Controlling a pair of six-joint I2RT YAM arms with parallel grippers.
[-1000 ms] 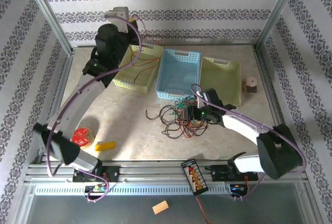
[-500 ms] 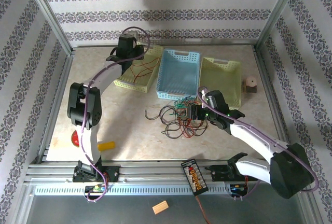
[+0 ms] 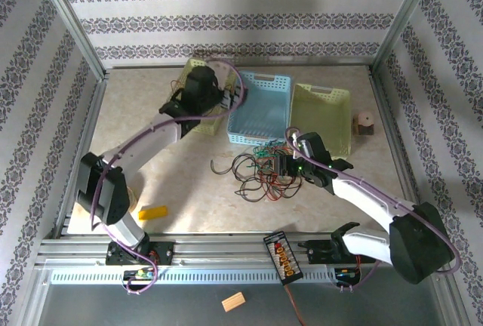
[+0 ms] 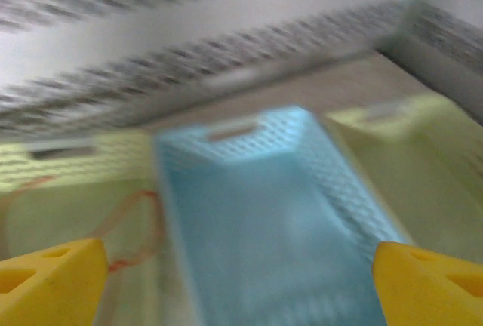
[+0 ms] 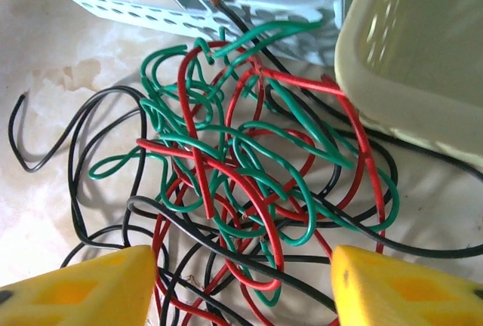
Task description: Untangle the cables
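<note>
Far left on the desk (image 3: 189, 182), near the front edge, lies a yellow block (image 3: 153, 212). Behind it, the left arm reaches over the left pale-green basket (image 4: 68, 161). The left gripper (image 4: 241, 281) hangs above the line where that basket meets the blue basket (image 3: 263, 78), its yellow fingers spread wide with nothing between them; the wrist view is blurred. One red strand (image 4: 136, 216) loops inside the left basket. In the middle of the desk, just in front of the blue basket, the cables (image 3: 260, 171) lie in a tangle of red, green and black loops, with black ends trailing left. The right gripper (image 5: 241, 275) is poised over the tangle's right side, fingers apart, clamped on nothing. Right of it stands the right pale-green basket (image 3: 321, 90), touching the tangle's edge. At far right is a small wooden object (image 3: 364, 124).
</note>
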